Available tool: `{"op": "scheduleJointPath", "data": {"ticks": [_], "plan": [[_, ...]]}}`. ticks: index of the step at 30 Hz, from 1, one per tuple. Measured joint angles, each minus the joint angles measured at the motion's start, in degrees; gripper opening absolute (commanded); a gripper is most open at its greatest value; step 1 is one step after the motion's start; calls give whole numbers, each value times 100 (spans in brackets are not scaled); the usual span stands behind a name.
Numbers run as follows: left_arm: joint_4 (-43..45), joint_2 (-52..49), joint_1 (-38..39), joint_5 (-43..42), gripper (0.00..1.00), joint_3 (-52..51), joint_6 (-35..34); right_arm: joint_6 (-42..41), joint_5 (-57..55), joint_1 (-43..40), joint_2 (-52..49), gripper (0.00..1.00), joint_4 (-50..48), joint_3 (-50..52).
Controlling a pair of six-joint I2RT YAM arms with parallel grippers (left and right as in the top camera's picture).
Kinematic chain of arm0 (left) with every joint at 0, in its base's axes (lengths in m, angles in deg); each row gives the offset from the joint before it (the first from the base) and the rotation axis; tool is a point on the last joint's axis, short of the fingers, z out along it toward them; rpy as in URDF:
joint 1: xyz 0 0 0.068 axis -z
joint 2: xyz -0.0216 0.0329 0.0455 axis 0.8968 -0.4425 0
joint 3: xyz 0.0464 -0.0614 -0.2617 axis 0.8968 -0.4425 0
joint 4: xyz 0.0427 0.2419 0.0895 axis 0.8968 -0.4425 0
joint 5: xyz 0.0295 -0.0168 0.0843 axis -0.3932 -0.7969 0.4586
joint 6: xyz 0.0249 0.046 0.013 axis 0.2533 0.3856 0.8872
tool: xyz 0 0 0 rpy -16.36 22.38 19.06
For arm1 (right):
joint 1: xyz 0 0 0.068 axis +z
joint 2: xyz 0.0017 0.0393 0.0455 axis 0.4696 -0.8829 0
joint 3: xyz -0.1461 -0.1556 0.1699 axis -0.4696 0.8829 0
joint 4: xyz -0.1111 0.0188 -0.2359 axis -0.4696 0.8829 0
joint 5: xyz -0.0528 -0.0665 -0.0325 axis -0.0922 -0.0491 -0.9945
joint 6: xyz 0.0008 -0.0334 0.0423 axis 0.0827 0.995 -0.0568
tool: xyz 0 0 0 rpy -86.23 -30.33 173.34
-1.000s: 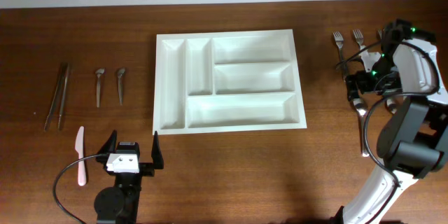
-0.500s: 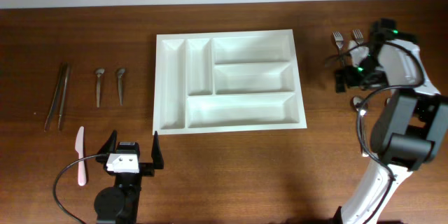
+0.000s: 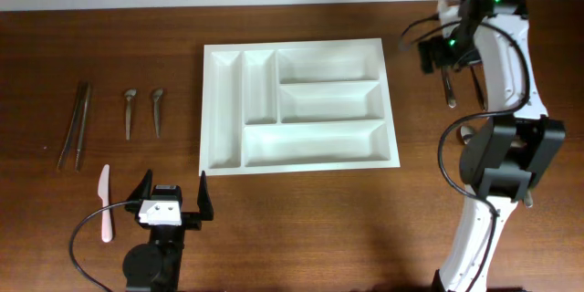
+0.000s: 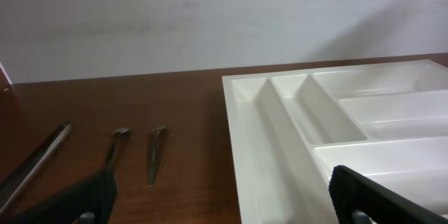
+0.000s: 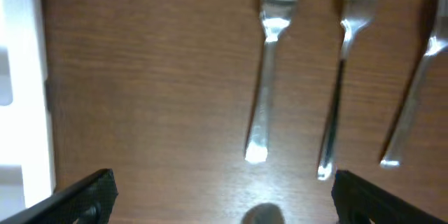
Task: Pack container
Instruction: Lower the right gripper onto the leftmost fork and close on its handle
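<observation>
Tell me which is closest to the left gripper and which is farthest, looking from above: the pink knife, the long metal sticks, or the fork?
Measured from the left gripper in the overhead view:
1. pink knife, just to its left.
2. long metal sticks, farther left and toward the back of the table.
3. fork, far off on the right side.
</observation>
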Motion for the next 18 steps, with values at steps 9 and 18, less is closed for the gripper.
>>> {"op": "scheduleJointPath", "data": {"ticks": [9,18], "plan": [[0,0,0,0,99,0,0,442,310,-225,-929,99,483,-546],[0,0,0,0,99,0,0,658,398,-168,-1097,99,-79,-546]]}}
